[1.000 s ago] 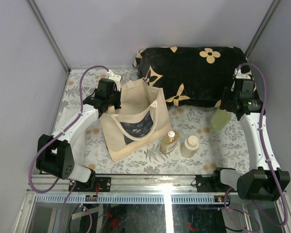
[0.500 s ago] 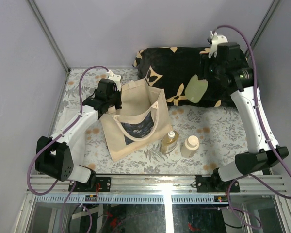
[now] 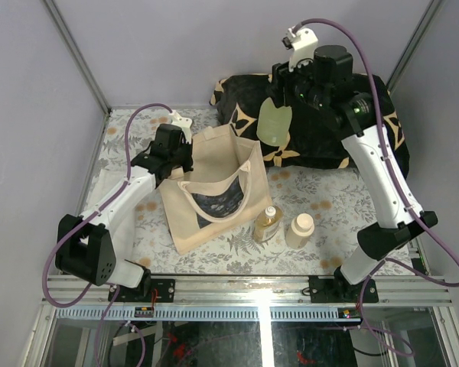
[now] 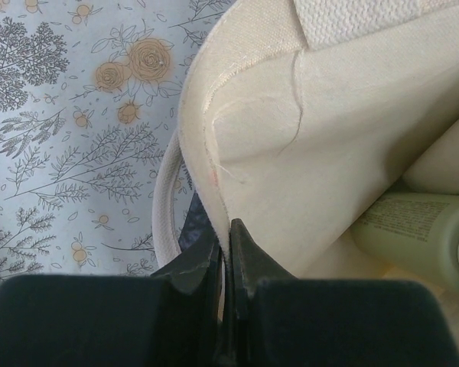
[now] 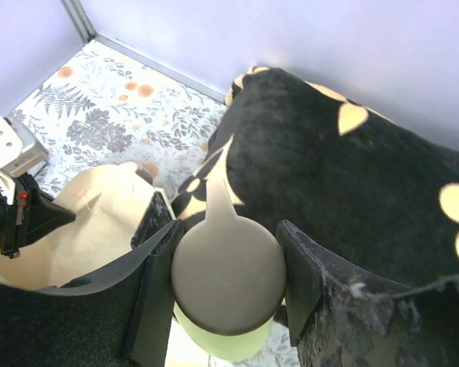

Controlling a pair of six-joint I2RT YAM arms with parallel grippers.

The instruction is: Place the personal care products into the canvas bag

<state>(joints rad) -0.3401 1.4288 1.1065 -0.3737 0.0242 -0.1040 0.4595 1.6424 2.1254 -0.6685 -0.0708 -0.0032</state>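
The beige canvas bag [image 3: 211, 186] stands open at centre-left. My left gripper [image 3: 180, 158] is shut on the bag's far-left rim [image 4: 214, 164], holding the mouth open. One olive-green bottle [image 4: 419, 232] lies inside the bag. My right gripper [image 3: 289, 103] is shut on the second olive-green bottle [image 3: 275, 123], gripping its pale round cap [image 5: 228, 271] and holding it high over the cushion's left end, just right of the bag [image 5: 99, 222]. The amber bottle [image 3: 267, 224] and the cream bottle [image 3: 299, 229] stand on the table in front of the bag's right side.
A black cushion with cream flowers [image 3: 329, 126] lies along the back right. The table has a floral cloth [image 3: 329, 202]. Grey walls close in the back and sides, and a metal rail [image 3: 237, 287] runs along the front edge.
My right arm has lifted the olive-green bottle from the right side of the table and carried it up and left over the cushion, toward the bag. The left gripper has not moved.
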